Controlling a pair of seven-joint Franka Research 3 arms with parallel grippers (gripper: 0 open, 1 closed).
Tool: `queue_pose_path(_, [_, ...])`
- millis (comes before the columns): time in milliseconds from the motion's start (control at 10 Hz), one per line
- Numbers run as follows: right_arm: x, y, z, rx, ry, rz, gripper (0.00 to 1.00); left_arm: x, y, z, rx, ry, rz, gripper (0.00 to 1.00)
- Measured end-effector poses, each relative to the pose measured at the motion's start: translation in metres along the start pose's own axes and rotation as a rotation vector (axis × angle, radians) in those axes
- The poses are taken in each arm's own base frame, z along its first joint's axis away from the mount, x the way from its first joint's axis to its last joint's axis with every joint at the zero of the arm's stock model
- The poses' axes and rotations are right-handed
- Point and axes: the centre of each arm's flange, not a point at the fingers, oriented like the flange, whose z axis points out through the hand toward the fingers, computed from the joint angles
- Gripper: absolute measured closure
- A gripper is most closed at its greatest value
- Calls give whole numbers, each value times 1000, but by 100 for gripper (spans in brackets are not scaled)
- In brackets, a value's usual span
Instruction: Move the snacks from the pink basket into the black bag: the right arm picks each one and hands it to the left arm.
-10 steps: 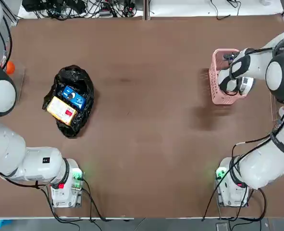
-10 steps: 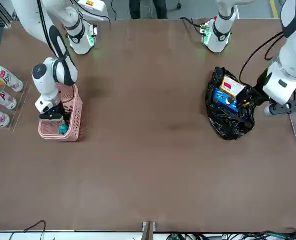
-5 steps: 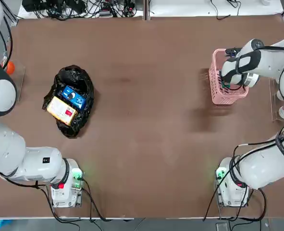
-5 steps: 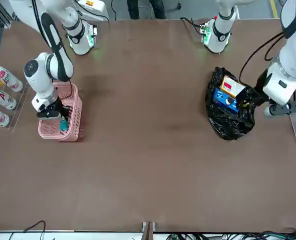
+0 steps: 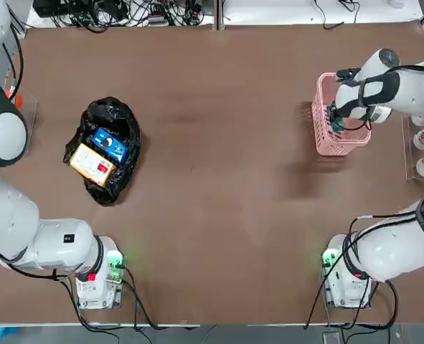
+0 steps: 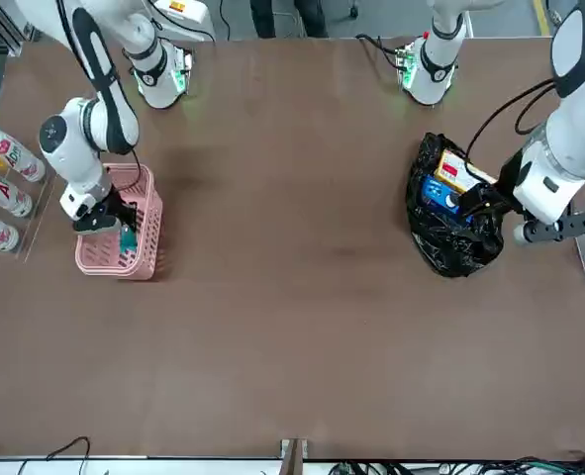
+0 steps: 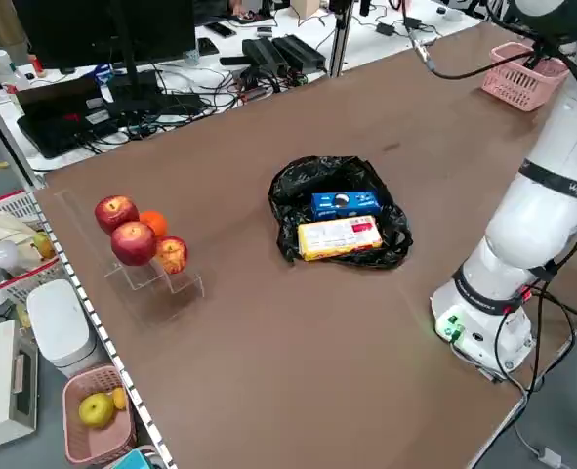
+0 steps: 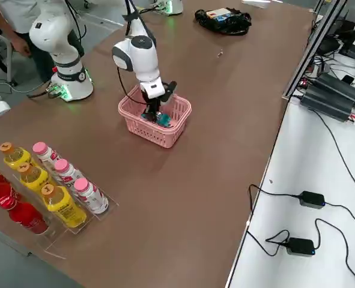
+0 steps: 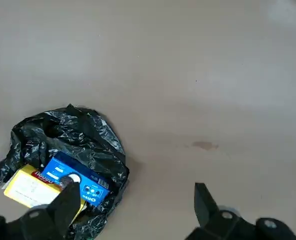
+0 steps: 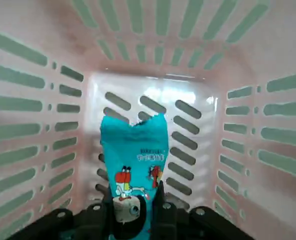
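The pink basket (image 5: 319, 123) stands at the table's right side. My right gripper (image 5: 334, 119) reaches down into it and is shut on the small teal snack (image 10: 133, 150), which stands upright between the fingers above the basket (image 10: 32, 100) floor. The same teal packet (image 6: 127, 238) shows inside the basket (image 6: 94, 263) in the front view. On the left lies the black bag (image 5: 105, 113), holding a blue packet (image 5: 110, 145) and a yellow-orange packet (image 5: 92, 164). My left gripper (image 9: 135, 194) hangs open beside the bag (image 9: 85, 137), holding nothing.
Bottles (image 8: 57, 192) stand in a rack on the right edge beyond the basket. Apples and an orange (image 7: 137, 239) sit on a clear stand at the left edge. Cables (image 5: 118, 11) run along the far edge. Both arm bases (image 5: 97, 276) occupy the near edge.
The right gripper closed on the teal packet and raised it a little inside the basket, its wrist swinging outward. The left arm shifted slightly near the bag.
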Motion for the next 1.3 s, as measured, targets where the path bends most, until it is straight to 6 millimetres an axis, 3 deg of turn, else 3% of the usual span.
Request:
queue_pose_path(300, [28,14,-59,-55,-122,2,69,6,-5,-1,-31,-4,3,0])
queue_pose_path(800, [49,-7,-117,-86,-173,-2,69,8,-6,0,-104,-22,1,0])
queue_pose_path(1000, [56,-36,-138,-86,-144,-63,69,14,0,8,-214,-54,10,0])
queue_pose_path(1300, [64,-100,-158,-97,-119,-203,69,26,-4,23,-301,-92,-5,0])
